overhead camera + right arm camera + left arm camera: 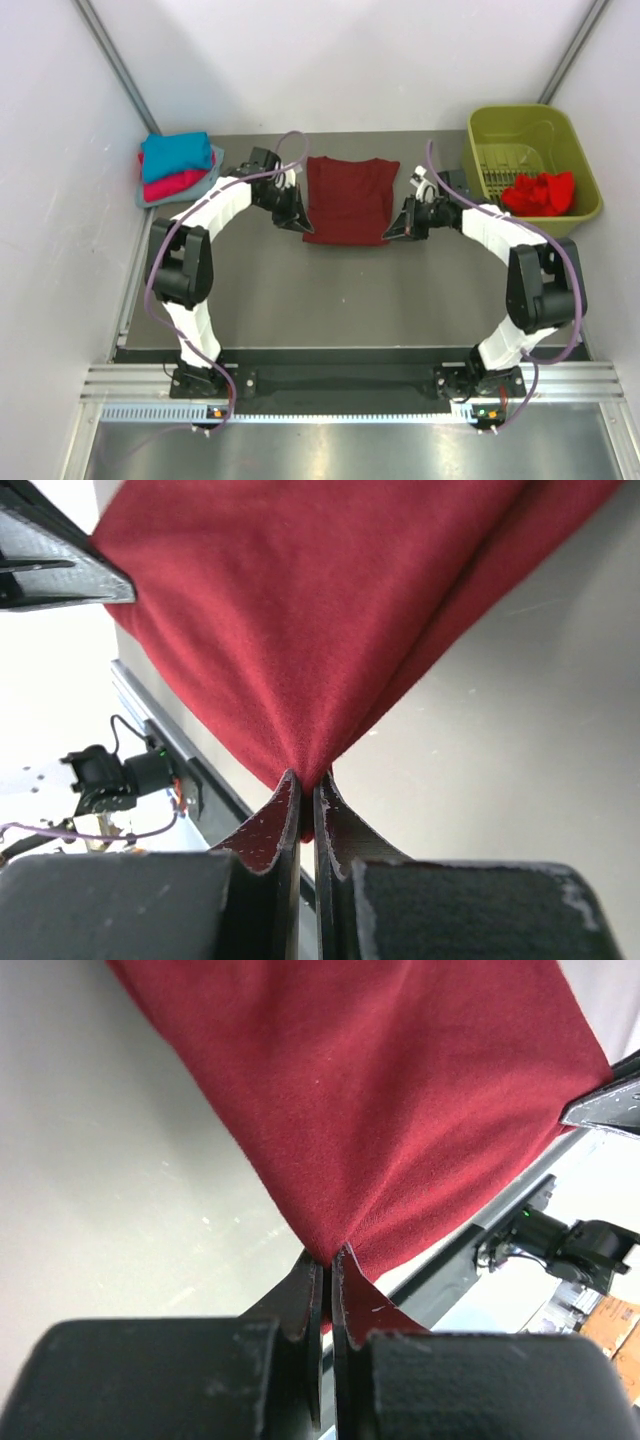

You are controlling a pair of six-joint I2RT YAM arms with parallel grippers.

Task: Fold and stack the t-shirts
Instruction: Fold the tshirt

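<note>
Dark grey surface (330,300) enclosed by plain white walls (330,60) on the left, far and right sides, with a metal rail (350,395) along its near edge carrying the bases of two arms.

Five t-shirts are present. One dark maroon t-shirt (348,195) lies at the centre of the surface, between the arms. Three sit in a stack at the far left corner: the teal t-shirt (176,155) on top, the pink-red t-shirt (170,187) under it, and the pale grey-blue t-shirt (214,168) at the bottom. One bright red t-shirt (540,192) lies crumpled in the single olive-green basket (480,130) at the far right.

The left gripper (298,222) is closed tight, pinching the maroon cloth at its near left corner. The right gripper (395,232) is likewise closed on the near right corner.
</note>
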